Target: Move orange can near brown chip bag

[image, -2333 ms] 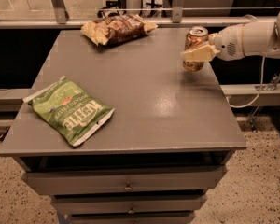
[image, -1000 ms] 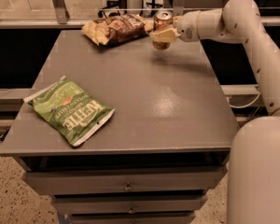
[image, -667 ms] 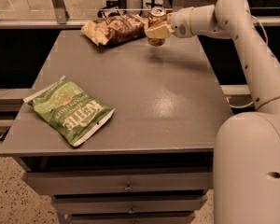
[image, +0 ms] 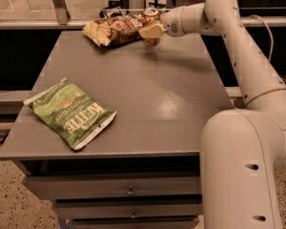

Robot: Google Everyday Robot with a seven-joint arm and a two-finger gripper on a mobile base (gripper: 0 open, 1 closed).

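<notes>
Grey table (image: 171,94): green bag (image: 70,112), brown chip bag (image: 115,28); above, claw (image: 150,31) around orange can (image: 150,16)

Green chip bag (image: 70,113) on table (image: 171,99)

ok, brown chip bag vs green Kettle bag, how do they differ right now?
Colour: the brown chip bag is dark brown with pale yellow ends; the green Kettle bag is green. Place: brown bag at the far edge of the table, green bag near the front left. Company: the pincer holds the orange can right beside the brown bag; the green bag lies alone. Both lie on the table.
</notes>
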